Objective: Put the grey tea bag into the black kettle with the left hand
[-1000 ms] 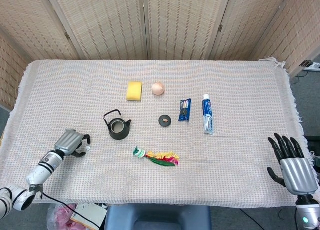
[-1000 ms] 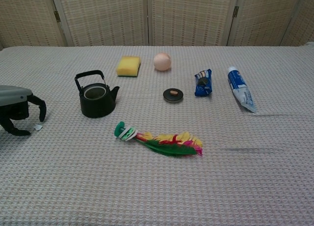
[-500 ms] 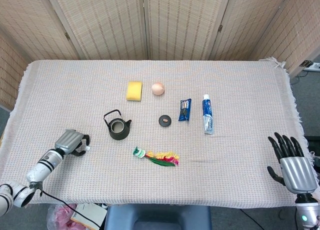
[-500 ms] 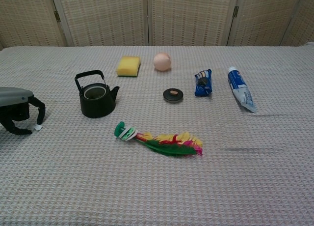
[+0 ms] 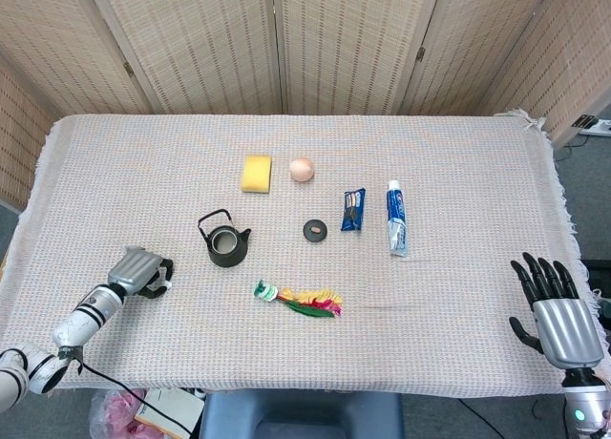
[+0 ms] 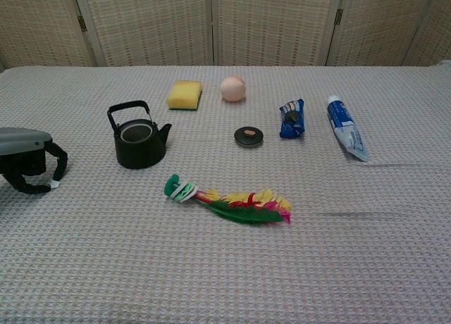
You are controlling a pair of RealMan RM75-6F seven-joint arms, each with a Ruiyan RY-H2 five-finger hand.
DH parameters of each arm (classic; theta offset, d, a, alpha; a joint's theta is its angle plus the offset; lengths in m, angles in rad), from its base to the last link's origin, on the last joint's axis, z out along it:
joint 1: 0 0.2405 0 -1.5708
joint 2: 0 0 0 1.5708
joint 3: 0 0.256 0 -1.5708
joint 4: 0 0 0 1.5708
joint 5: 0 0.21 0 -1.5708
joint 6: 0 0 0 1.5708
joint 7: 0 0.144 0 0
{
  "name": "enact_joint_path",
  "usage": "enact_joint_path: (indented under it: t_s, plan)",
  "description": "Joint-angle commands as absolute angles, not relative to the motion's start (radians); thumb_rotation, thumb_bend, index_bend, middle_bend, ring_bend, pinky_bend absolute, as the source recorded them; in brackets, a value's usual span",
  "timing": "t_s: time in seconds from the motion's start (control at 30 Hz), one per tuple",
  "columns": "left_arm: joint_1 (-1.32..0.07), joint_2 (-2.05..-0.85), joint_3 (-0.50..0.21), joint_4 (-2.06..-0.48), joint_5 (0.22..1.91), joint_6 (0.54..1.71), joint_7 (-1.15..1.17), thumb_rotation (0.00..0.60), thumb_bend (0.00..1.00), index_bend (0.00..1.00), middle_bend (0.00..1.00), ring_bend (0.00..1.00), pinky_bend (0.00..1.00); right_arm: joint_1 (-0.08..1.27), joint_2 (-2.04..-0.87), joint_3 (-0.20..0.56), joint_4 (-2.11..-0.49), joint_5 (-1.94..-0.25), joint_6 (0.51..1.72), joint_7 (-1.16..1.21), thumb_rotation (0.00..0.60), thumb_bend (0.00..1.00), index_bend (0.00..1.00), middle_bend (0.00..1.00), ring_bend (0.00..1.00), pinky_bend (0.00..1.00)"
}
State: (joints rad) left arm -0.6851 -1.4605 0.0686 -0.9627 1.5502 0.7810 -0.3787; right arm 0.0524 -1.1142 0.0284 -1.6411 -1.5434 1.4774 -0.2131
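Note:
The black kettle (image 5: pixel 225 240) (image 6: pixel 139 141) stands upright left of centre with its top uncovered. Its round lid (image 5: pixel 315 229) (image 6: pixel 248 136) lies apart to the right. My left hand (image 5: pixel 138 272) (image 6: pixel 28 158) rests low on the cloth at the left, well left of the kettle. Its fingers curl down and pinch the small grey tea bag (image 6: pixel 54 185) (image 5: pixel 165 286) against the cloth, so only a corner shows. My right hand (image 5: pixel 558 315) hangs over the table's right front corner, fingers spread and holding nothing.
A yellow sponge (image 6: pixel 184 94), a pale ball (image 6: pixel 233 88), a blue packet (image 6: pixel 292 119) and a toothpaste tube (image 6: pixel 346 127) lie across the back. A feathered toy (image 6: pixel 229 203) lies in front of the kettle.
The left hand's fingers have curled in closer around the tea bag, thumb and fingertip now meeting on it. The right hand has stayed put.

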Motion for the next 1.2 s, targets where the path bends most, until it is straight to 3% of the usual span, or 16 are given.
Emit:
enact_joint_path:
  t_s: [0.03,0.7,1.2]
  plan:
    - [-0.685,-1.461,0.07,-0.961,1.55,0.783,-0.385,0.6,0.34,0.56,1.0,1.0,1.0,0.053,-1.115,0.028,-1.641,-1.544,1.478,-0.214,0.6,0.22,0.0,0.0,0.0,0.0]
    - [-0.678,-1.408,0.068,-1.028,1.541,0.826,-0.354,0.6,0.38,0.59,1.0,1.0,1.0,0.056,-1.112,0.023,-1.645,-1.552,1.478,-0.209,0.6,0.23,0.0,0.0,0.0,0.0]
    - [-0.724,-1.151,-0.051,-1.426,1.385,0.816,-0.027,0.6,0.38,0.58,1.0,1.0,1.0,0.055,-1.083,0.009,-1.647,-1.574,1.477,-0.142,0.6,0.23,0.0,0.0,0.0,0.0]
